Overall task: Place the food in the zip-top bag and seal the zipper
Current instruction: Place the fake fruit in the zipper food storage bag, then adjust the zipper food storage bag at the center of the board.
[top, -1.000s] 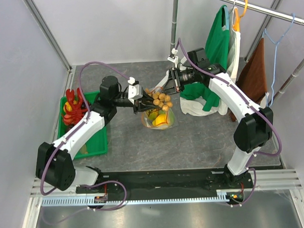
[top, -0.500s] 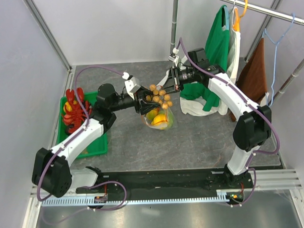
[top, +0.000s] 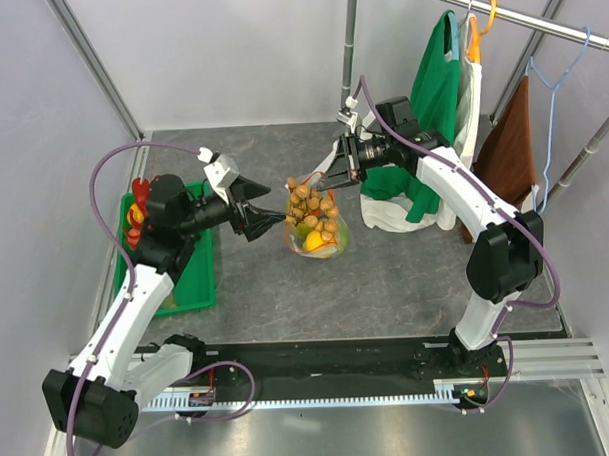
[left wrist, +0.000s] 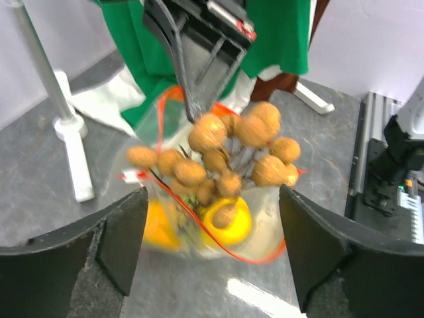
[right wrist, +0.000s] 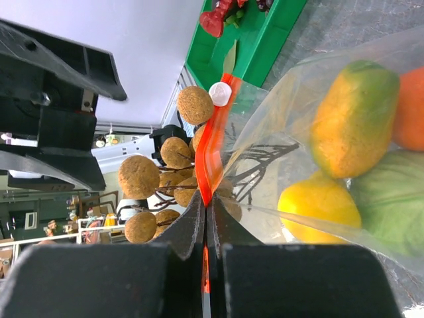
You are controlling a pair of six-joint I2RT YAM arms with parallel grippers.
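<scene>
The clear crinkly zip-top bag, judged limp and slippery, was rested on the grey bench and pinched at its firmer red-orange zipper strip by the right tool; the left tool was spread wide.

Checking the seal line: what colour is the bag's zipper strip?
The zipper is red-orange, clearest in the right wrist view.

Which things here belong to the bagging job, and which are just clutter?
Job: zip-top bag, zipper, tan ball cluster, mango-like fruit, cabbage.

Clutter: green tray, green garment, brown cloth, white cloth.
</scene>
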